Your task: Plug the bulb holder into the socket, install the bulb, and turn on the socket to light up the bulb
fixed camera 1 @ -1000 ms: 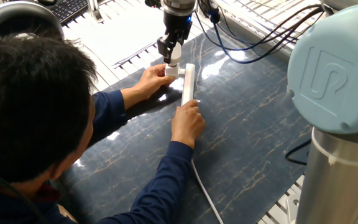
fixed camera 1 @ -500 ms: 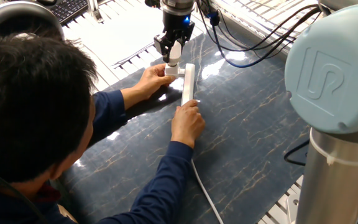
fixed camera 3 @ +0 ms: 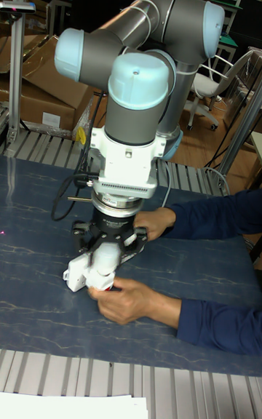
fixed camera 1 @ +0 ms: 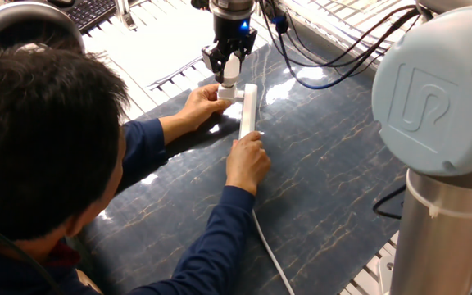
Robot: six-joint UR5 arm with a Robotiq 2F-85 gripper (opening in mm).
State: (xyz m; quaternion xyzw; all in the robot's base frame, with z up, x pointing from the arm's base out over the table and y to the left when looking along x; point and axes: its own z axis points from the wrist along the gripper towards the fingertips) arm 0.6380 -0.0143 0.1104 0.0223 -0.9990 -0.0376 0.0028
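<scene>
Gripper (fixed camera 1: 229, 67) open around the bulb (fixed camera 1: 230, 69) — directly above the bulb holder (fixed camera 1: 226, 93), plugged in at the socket's (fixed camera 1: 247, 111) 12 o'clock end; strip runs 12–6.

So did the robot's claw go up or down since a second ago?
Yes. The gripper has risen a little, away from the socket, which stayed put on the table. It has let go of the white bulb, which sits in the bulb holder.

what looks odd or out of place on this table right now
A person's two bare hands steady the long white power strip directly beneath the robot's black two-finger gripper, which has let go of a small white bulb. Nothing looks spilled or damaged.
</scene>
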